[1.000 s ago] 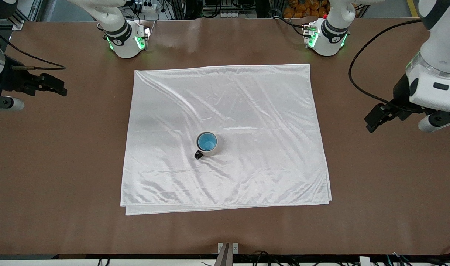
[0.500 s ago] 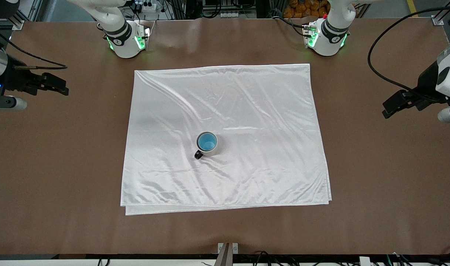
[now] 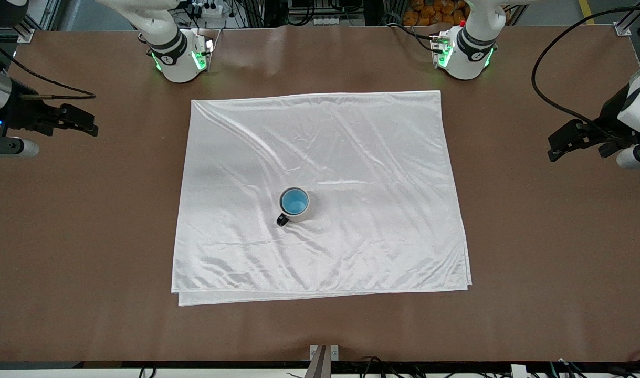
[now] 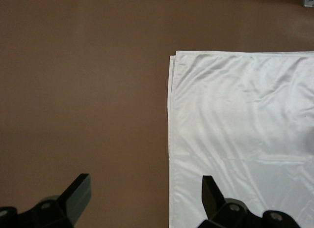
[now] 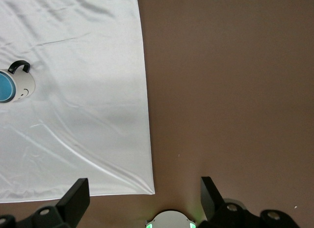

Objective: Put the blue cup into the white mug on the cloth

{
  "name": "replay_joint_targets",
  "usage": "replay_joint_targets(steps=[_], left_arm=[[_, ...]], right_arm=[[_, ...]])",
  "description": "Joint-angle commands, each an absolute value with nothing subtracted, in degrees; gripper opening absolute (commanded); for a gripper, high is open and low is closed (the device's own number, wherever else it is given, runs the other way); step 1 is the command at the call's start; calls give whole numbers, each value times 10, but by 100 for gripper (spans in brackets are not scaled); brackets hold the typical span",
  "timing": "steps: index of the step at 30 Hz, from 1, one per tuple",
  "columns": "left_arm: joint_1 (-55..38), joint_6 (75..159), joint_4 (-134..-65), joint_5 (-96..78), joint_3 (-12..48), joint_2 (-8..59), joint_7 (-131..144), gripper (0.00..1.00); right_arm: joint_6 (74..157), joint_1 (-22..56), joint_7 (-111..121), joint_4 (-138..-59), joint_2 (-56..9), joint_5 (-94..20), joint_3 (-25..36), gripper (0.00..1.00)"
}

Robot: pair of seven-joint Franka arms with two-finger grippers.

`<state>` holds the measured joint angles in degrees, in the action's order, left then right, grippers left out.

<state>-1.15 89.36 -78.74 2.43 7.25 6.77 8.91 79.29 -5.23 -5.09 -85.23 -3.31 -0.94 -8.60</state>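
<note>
The white mug with its black handle stands upright on the wrinkled white cloth, near the cloth's middle. The blue cup sits inside the mug, blue inside facing up. The right wrist view shows the mug, the cup and the cloth. My left gripper is open and empty, over bare table off the cloth at the left arm's end; its wrist view shows a cloth corner. My right gripper is open and empty over bare table at the right arm's end.
The brown table surrounds the cloth on all sides. The two arm bases stand farther from the front camera than the cloth. A black cable hangs by the left arm.
My left gripper has drawn away from the cloth toward its own end of the table, with fingers open. The right gripper has barely shifted. Mug, cup and cloth have not moved.
</note>
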Motion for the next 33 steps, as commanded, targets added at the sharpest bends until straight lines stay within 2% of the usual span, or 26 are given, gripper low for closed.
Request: replay_joint_targets(steps=[1,11,19,27,33], left_arm=[[0,889,-802,13,79,52,43,100],[-1,890,-803,12,74,52,55,100],[-2,896,-803,12,70,51,70,100],[-2,909,-812,11,68,48,68,100],[-1,960,-854,10,66,31,74,100]], right_arm=[[789,-50,-61,-846,-35,-3,-88,100],[791,-50,-61,-844,-35,-5,-89,100],[842,-47,-62,-846,-37,-7,-90,100],[841,-47,-61,-847,-36,-7,-90,100],[840,-47,-61,-847,-36,-7,-90,100]])
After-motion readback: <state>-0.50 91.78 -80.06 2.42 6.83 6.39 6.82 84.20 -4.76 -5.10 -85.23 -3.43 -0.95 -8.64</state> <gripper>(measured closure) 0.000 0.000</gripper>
